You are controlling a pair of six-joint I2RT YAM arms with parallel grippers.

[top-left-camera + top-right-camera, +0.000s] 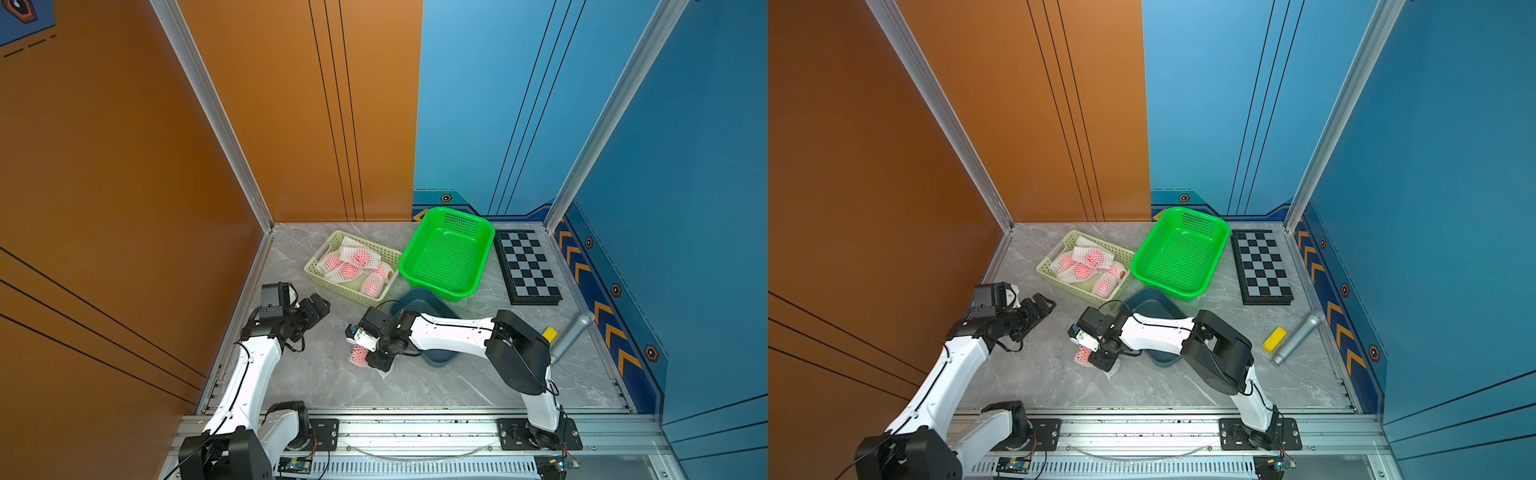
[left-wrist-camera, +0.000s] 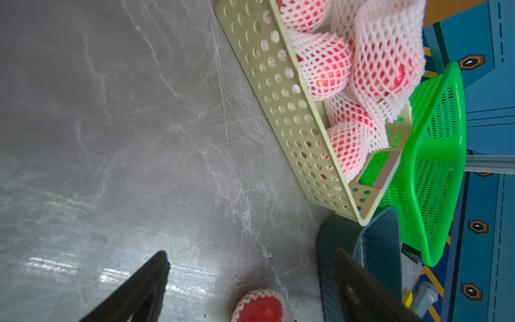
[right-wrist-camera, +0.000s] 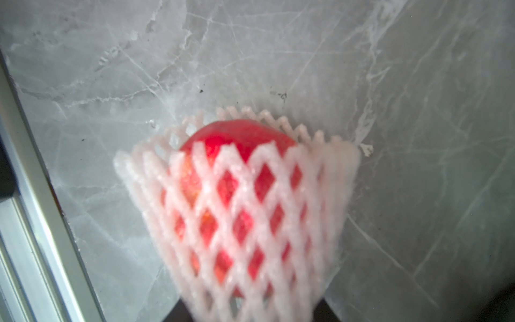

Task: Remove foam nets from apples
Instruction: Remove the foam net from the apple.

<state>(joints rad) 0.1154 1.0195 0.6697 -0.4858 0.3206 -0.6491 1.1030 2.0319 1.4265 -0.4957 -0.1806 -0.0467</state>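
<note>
**One apple out on the surface, net not yet off**

The left tool [image 1: 321, 306] hangs over the surface [image 1: 415, 386], just short of the basket [image 1: 340, 289]. Its jaws are spread wide and hold nothing. In the basket lie several apples [image 1: 348, 269] in their nets [image 1: 360, 254]. They overlap, so the count is unsure.

Between the arms, one apple [image 3: 237, 133] lies on the surface inside its net [image 3: 250, 223], its end bare at the net's mouth. The right tool [image 1: 365, 351] is down on it. In the right wrist view the net runs between two dark fingers [image 3: 174, 316]. These are cut off and blurred, so I cannot tell whether they pinch the net or only straddle it.

The step in hand looks like securing this apple for stripping. The next move probably calls for the left tool to come across, so that one tool holds the foam and the other frees the fruit through the open mouth.

Further right, a tub [image 1: 415, 301] sits half hidden under the right arm. Beyond it are an empty green basket [image 1: 449, 253] and a chessboard [image 1: 528, 266]. Which container takes nets and which takes apples is not evident.
</note>
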